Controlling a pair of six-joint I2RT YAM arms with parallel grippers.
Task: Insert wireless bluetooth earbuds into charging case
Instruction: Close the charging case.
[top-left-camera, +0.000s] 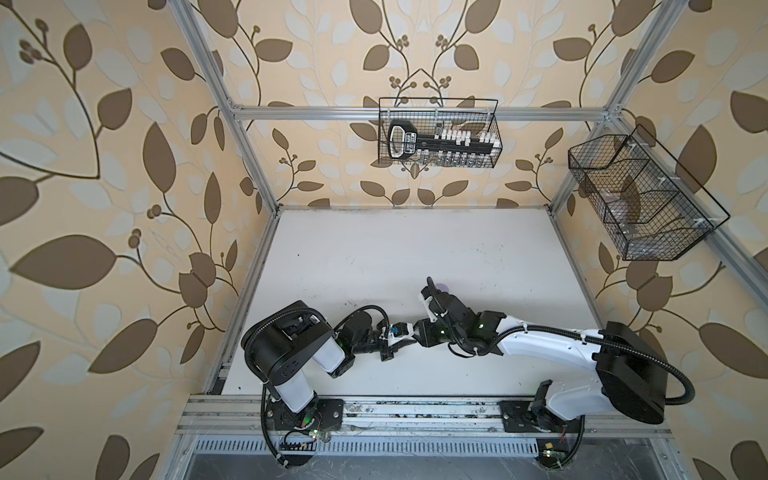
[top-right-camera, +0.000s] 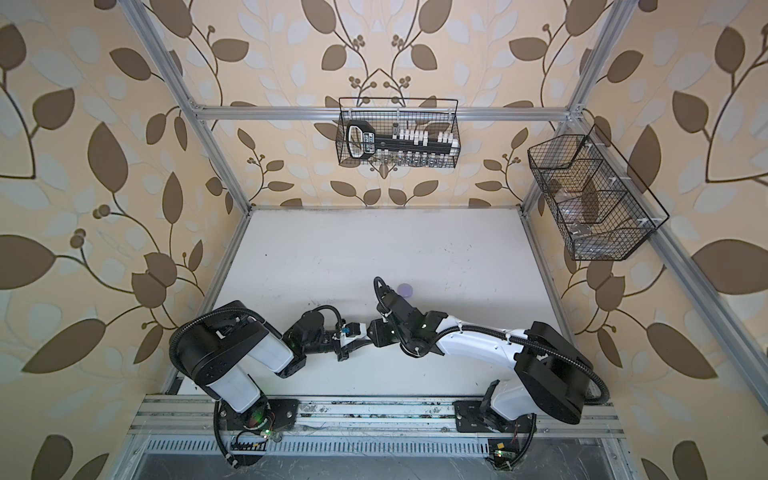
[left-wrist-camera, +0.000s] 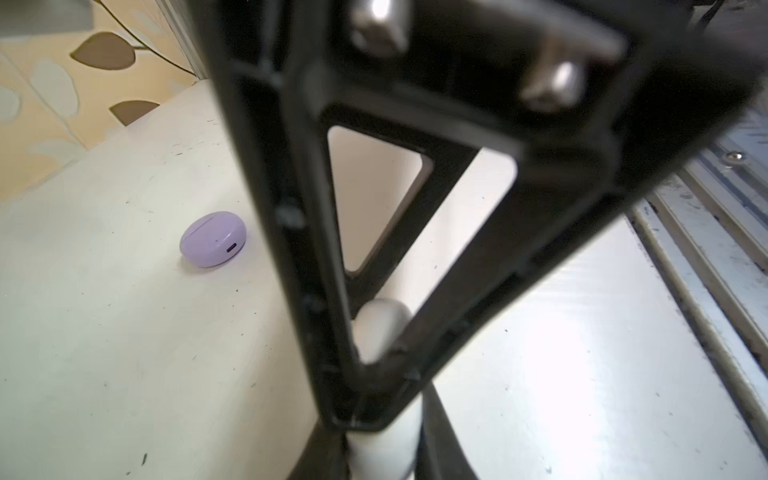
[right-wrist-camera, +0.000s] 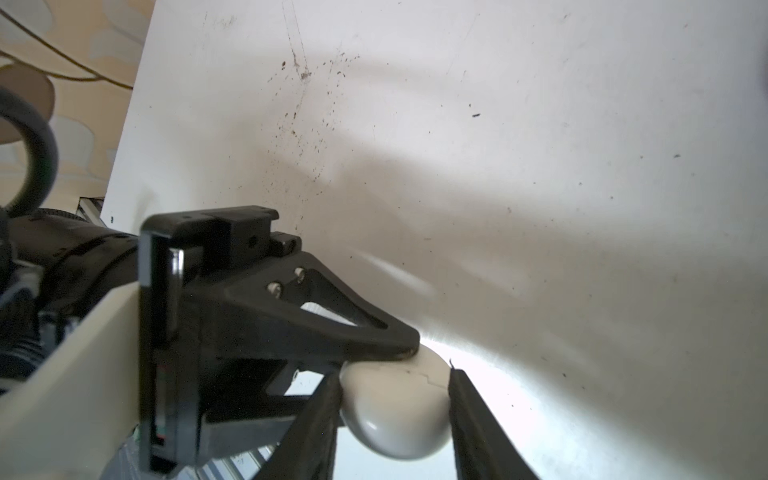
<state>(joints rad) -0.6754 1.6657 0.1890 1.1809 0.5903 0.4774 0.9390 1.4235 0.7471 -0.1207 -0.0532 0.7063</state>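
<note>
Now the right tool (right-wrist-camera: 395, 395) grips the white case (right-wrist-camera: 395, 428), left tool (right-wrist-camera: 405, 347) gripping it too; lavender case (left-wrist-camera: 212, 240) sits closed.

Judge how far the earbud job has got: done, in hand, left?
Done, apparently: the round lavender plastic case lies closed on the white table; no earbuds show. In hand: the right gripper clamps the round white plastic case while the left gripper holds it too. Left: likely setting that case down; contents are hidden.
</note>
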